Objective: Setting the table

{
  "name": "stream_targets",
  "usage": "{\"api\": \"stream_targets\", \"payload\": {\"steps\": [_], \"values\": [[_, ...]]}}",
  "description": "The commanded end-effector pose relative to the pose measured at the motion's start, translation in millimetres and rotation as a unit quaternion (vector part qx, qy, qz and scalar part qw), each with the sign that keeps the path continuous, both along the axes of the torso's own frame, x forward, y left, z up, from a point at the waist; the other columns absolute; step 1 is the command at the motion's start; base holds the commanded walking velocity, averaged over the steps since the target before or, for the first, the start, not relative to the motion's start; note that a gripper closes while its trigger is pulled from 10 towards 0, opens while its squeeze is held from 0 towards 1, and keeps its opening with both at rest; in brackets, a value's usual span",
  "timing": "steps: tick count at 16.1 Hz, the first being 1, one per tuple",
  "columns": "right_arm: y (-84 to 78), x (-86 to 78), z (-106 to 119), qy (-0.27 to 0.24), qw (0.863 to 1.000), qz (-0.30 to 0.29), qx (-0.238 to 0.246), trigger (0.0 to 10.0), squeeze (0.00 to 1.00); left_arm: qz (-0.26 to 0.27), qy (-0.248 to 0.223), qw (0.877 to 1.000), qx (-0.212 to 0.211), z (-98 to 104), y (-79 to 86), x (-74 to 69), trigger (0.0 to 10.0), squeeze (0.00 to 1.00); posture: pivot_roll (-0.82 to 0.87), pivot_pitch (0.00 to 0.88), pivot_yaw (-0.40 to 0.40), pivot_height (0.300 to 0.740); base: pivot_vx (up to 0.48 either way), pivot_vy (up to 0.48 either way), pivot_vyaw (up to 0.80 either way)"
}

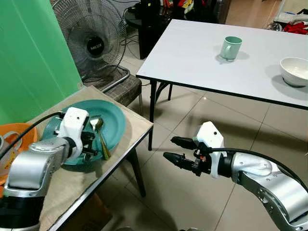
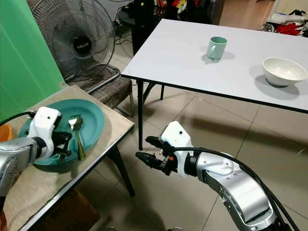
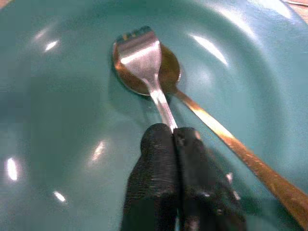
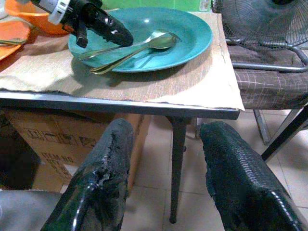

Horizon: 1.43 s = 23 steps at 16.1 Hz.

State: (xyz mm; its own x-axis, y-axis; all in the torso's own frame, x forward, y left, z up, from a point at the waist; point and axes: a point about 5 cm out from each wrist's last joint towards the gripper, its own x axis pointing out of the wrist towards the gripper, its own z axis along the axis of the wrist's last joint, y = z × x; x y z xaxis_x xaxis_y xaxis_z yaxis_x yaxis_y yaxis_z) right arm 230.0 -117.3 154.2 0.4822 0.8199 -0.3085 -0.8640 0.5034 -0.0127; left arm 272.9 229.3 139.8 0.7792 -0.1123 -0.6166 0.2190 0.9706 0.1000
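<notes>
Currently, I am reading the rig as follows.

Left gripper (image 3: 174, 132): I am holding it low over the teal plate (image 1: 113, 120); its black fingers (image 3: 154, 163) are pressing together on the handle of the fork (image 3: 142, 53).
Fork position: it is lying inside the plate, its head resting across the bowl of the gold spoon (image 3: 168, 72), the two handles diverging.
Fork handling: I am judging it light, stiff and slick; a thin metal handle is prone to twisting in a two-finger pinch, so I am favouring a hold at mid-handle rather than near the tip.
Spoon handling: likely the same weight and slipperiness; since it is touching the fork, I am expecting it to shift when the fork lifts.
Plate: it is sitting on a beige mat on the small side table (image 4: 120, 103); glazed and breakable, so I am avoiding downward force.
Right gripper (image 1: 174, 149): it is hovering over the floor beside the side table, fingers spread and carrying nothing.
Destination: the white table (image 1: 192, 53), well apart, is carrying a green mug (image 1: 230, 48) and a white bowl (image 1: 295, 71).
</notes>
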Motion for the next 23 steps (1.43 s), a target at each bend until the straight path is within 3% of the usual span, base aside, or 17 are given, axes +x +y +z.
{"api": "stream_targets", "payload": {"steps": [1, 4, 6, 7, 8, 9, 13, 17, 23], "values": [[0.8, 0.6, 5.3, -0.014, 1.0, 0.009, -0.004, 10.0, 0.0, -0.001, -0.018, 1.0, -0.002, 8.6, 3.3, -2.7, 0.0, 0.0, -0.01, 0.014, 0.06, 0.74, 0.0, 0.0, 0.0], [-0.8, 1.5, 5.6, -0.016, 1.0, 0.006, -0.005, 10.0, 0.0, -0.006, -0.052, 0.998, -0.019, 20.3, 2.6, -1.4, 0.0, 0.0, -0.02, 0.003, 0.06, 0.74, 0.0, 0.0, 0.0], [-0.6, 1.7, 5.8, -0.017, 1.0, 0.006, -0.005, 10.0, 0.0, -0.006, -0.048, 0.999, -0.017, 19.4, 2.8, -2.2, 0.0, 0.0, -0.02, 0.0, 0.061, 0.74, 0.0, 0.0, 0.0], [-0.3, 2.1, 5.3, -0.018, 1.0, 0.006, -0.005, 10.0, 0.0, -0.011, -0.047, 0.999, -0.015, 16.4, 0.4, -1.8, 1.1, 0.0, -0.02, 0.0, 0.062, 0.74, 0.0, 0.0, 0.0], [0.1, 2.4, 4.9, -0.019, 1.0, 0.006, -0.005, 10.0, 0.0, -0.019, -0.046, 0.999, -0.019, 13.7, -4.5, -0.4, 10.0, 0.03, -0.02, 0.0, 0.061, 0.74, 0.0, 0.0, 0.0], [0.2, 2.2, 4.9, -0.019, 1.0, 0.006, -0.005, 10.0, 0.0, -0.017, -0.048, 0.999, -0.018, 12.6, -6.4, 2.1, 10.0, 1.0, -0.02, 0.0, 0.061, 0.74, 0.0, 0.0, 0.0], [-0.6, 0.5, 5.5, -0.021, 1.0, 0.008, -0.009, 10.0, 0.0, 0.008, -0.058, 0.998, -0.025, 10.2, -14.2, 26.1, 10.0, 1.0, -0.04, 0.0, 0.07, 0.74, 0.0, 0.0, 0.0], [0.1, -0.1, 6.7, -0.023, 1.0, 0.004, -0.005, 10.0, 0.0, 0.038, -0.045, 0.998, 0.01, 5.0, -6.4, 29.7, 10.0, 1.0, -0.05, 0.0, 0.081, 0.74, 0.0, 0.0, 0.0], [2.8, -1.7, 7.5, -0.018, 1.0, 0.014, 0.002, 10.0, 0.0, 0.061, -0.036, 0.997, 0.016, 0.6, -2.8, 32.0, 10.0, 1.0, -0.04, 0.001, 0.074, 0.74, 0.0, 0.0, 0.0]]}}
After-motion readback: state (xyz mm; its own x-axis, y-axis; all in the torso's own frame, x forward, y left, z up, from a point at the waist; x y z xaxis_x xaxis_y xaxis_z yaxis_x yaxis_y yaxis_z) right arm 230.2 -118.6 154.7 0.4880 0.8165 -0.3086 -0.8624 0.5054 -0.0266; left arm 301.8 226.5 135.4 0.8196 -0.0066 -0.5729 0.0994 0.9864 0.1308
